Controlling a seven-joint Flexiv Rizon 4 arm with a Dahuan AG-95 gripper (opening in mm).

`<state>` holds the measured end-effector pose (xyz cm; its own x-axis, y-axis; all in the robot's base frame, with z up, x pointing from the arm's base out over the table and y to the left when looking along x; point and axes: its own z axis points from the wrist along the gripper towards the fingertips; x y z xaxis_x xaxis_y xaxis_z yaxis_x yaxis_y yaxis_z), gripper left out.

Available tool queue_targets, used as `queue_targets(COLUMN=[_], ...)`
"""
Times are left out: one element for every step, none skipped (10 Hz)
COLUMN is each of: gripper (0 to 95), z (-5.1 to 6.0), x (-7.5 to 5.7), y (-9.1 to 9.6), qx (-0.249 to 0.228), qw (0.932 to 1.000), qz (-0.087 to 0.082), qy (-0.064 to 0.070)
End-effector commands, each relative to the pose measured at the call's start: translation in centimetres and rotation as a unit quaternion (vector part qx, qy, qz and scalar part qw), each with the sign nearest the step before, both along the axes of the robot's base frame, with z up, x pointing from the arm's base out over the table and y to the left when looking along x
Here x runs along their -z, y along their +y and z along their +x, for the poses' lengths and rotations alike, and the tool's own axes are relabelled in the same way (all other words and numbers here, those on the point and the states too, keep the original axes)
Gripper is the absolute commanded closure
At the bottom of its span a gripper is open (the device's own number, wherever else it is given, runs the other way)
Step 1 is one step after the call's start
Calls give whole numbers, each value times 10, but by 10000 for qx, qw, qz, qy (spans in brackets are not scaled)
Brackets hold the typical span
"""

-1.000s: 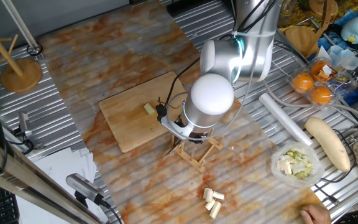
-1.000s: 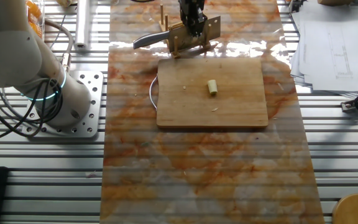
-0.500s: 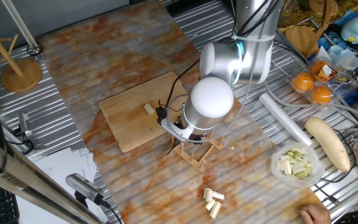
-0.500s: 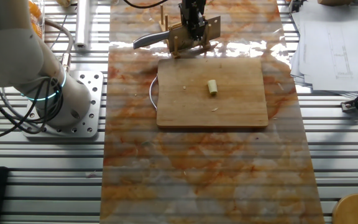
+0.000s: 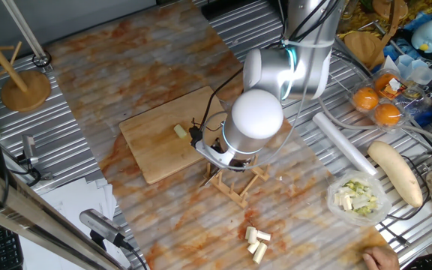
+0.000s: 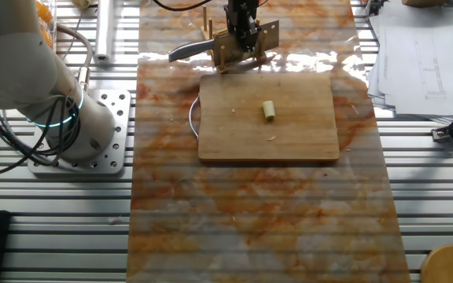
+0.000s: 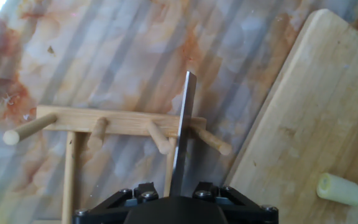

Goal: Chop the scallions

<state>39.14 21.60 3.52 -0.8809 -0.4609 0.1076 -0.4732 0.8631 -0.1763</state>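
The scallion stub lies on the wooden cutting board, also seen in the other fixed view and at the lower right of the hand view. My gripper hangs over the wooden knife rack beside the board, shut on the knife. The blade shows edge-on between the jaws and rests across the rack pegs. In the other fixed view the gripper stands on the knife at the rack. In one fixed view the arm's wrist hides the gripper.
A clear bowl of chopped pieces and a large cream root lie to the right. Cut white pieces lie near the front edge. Oranges and a white roll sit behind. Papers lie beside the mat.
The arm has shifted very slightly at the rack. The knife, the scallion stub and the board have not moved.
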Motion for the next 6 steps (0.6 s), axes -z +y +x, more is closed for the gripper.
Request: queue_targets(gripper=[570, 570, 570, 760, 950, 950], z=[0, 0, 0, 0, 0, 0], x=[1, 0, 0, 1, 1, 1], y=[-1, -1, -1, -1, -1, -1], qx=[-4, 1, 0, 11, 46, 64], qw=[10000, 10000, 10000, 10000, 10000, 10000], qz=[-16, -24, -24, -28, -25, -23], qy=[-12, -7, -12, -29, -47, -53])
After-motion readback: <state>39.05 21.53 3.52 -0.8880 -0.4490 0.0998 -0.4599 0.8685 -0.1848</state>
